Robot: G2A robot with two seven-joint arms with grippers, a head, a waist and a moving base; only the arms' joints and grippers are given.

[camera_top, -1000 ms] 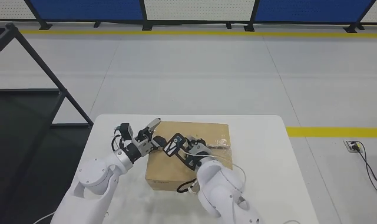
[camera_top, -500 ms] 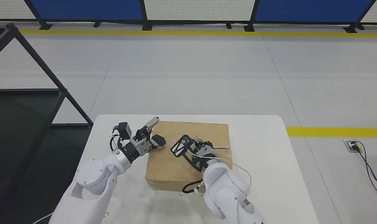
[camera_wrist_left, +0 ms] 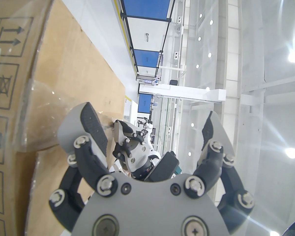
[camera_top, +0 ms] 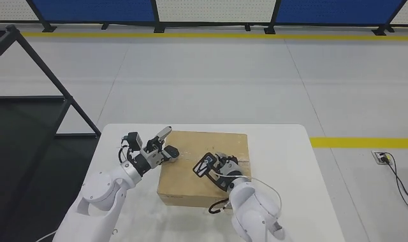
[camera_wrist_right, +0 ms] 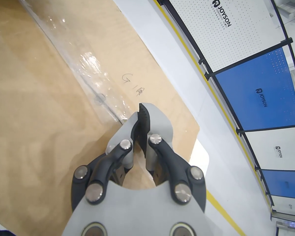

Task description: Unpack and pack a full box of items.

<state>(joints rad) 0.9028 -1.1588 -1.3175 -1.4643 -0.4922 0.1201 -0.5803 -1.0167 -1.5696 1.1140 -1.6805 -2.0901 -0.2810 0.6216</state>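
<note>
At the table's point(camera_top: 287, 178) centre sits the box point(camera_top: 213, 143), closed, its tape seam point(camera_wrist_right: 88, 62) running lengthwise. Right gripper point(camera_wrist_right: 143, 110), fingers pressed together on nothing, is nearer, tip just beside the seam. Left gripper point(camera_wrist_left: 150, 116), spread wide and empty, hangs at the box's left end.

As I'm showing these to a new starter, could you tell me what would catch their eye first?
A taped-up cardboard box sits on the white table, at its middle. The left hand is spread open at the box's left edge, while the right hand is pinched shut at the clear tape along the top seam.
</note>
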